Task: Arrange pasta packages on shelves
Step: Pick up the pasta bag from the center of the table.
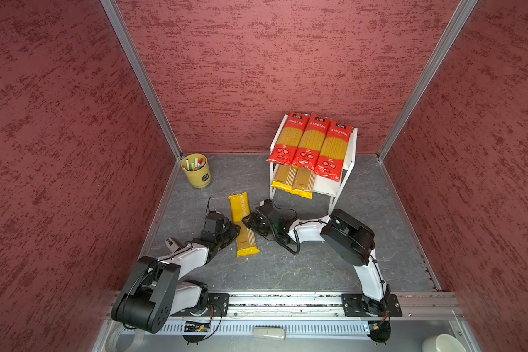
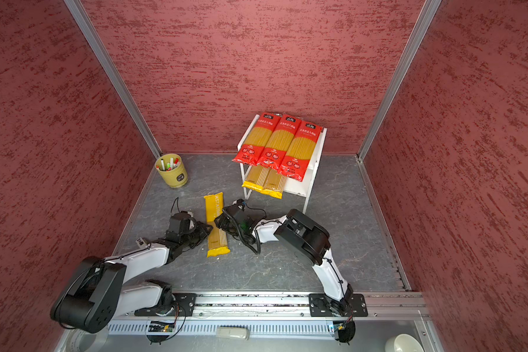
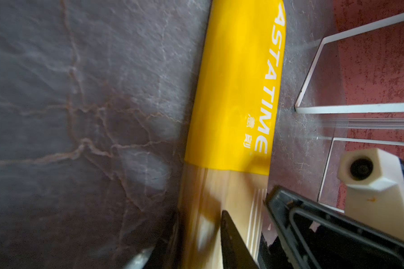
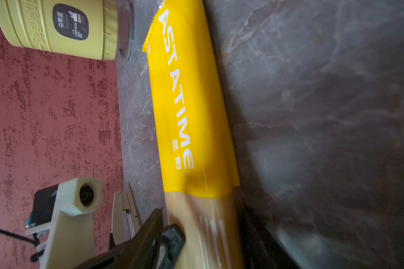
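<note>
Yellow pasta bag (image 1: 245,240): L gripper (image 1: 237,232) pinched on its edge, R gripper (image 1: 249,222) straddles it, grip unclear.

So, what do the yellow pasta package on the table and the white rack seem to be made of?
The yellow pasta package looks like thin glossy plastic film: shiny highlights, a serrated end, a clear window showing spaghetti. The white rack seems matte painted board, wood or plastic, on thin legs, perhaps metal; the pictures leave this open.

Red mottled walls (image 1: 256,61) — grey (veined) floor (image 1: 287,268)
</note>
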